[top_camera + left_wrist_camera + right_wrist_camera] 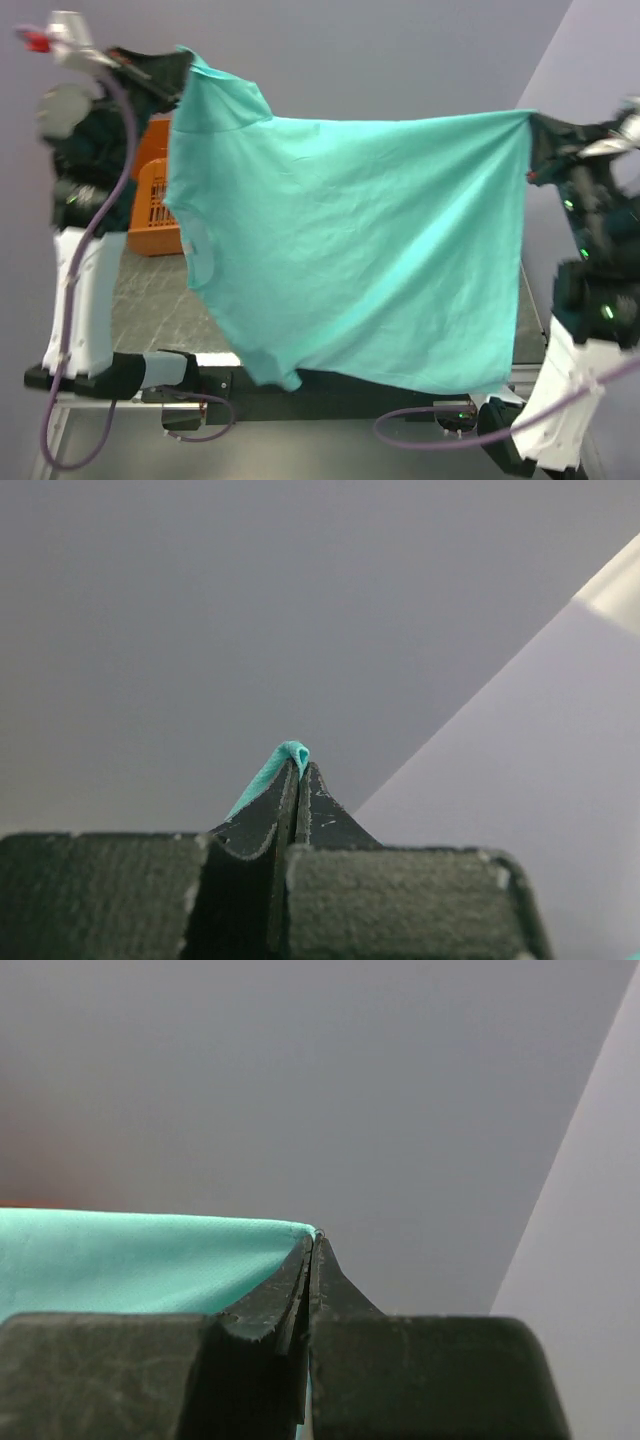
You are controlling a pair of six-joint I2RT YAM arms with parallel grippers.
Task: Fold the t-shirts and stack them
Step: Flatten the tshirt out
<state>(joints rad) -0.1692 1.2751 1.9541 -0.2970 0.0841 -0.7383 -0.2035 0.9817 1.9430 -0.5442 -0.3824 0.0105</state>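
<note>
**Item: t-shirt (350, 240), teal, short-sleeved.**
- Position: held up in the air above the table (160, 295), spread as a wide sheet between the two grippers. Its upper left corner is pinched by the left gripper (178, 72) and its upper right corner by the right gripper (533, 122).
- Grip: in the left wrist view, the left gripper (300, 768) is seen clamped shut on a small fold of teal cloth. In the right wrist view, the right gripper (312, 1243) is likewise closed on the t-shirt (140, 1260), whose edge runs off taut to the left.
- Pose: both arms are raised high and set well apart.
- Appearance: the top edge is drawn nearly straight, and the cloth is lightly creased. One sleeve is seen at the top left, and the lower edge hangs uneven.
- Surroundings: an orange basket (150, 190) is partly hidden behind the left side of the t-shirt.
</note>
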